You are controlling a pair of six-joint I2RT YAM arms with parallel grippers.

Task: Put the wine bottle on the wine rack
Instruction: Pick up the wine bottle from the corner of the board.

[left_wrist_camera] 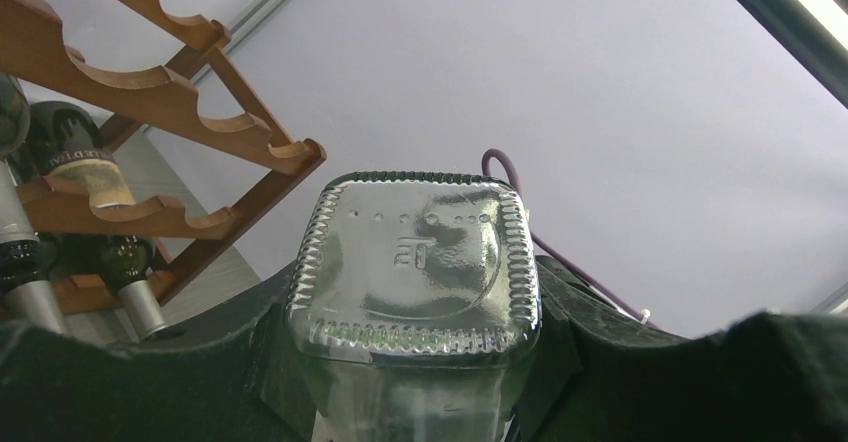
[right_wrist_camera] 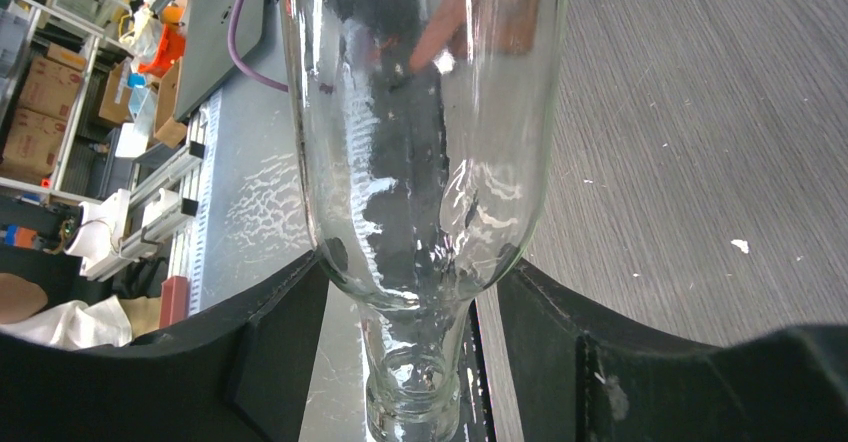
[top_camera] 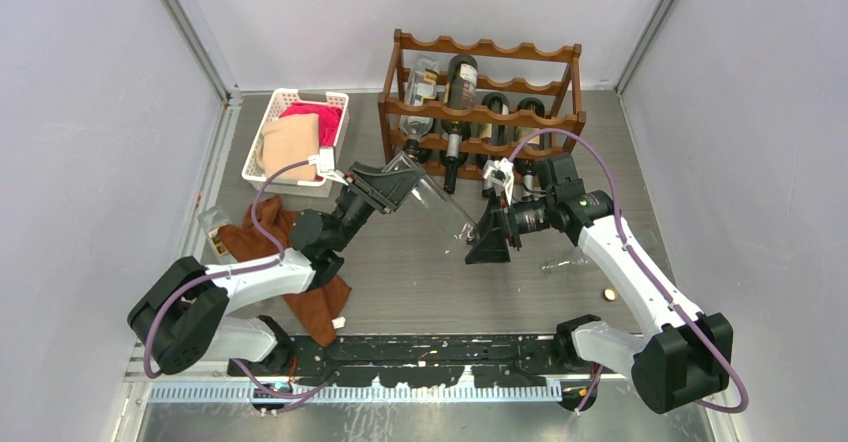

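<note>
holding wine bottle (top_camera: 440, 205) aloft — left gripper (top_camera: 396, 186) clamped on base | right gripper (top_camera: 488, 236) part open around shoulder

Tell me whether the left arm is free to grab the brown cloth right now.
Probably not: the left claw is shut on the clear bottle, which the right claw does not yet hold. The cloth lies close under that arm.

We are finding no fully readable text. On the base of the wine bottle (left_wrist_camera: 415, 262) we are seeing an embossed mark and raised dots, undecipherable. A dark bottle (left_wrist_camera: 58, 130) in the wine rack (left_wrist_camera: 150, 90) is carrying blurred label lettering.
</note>
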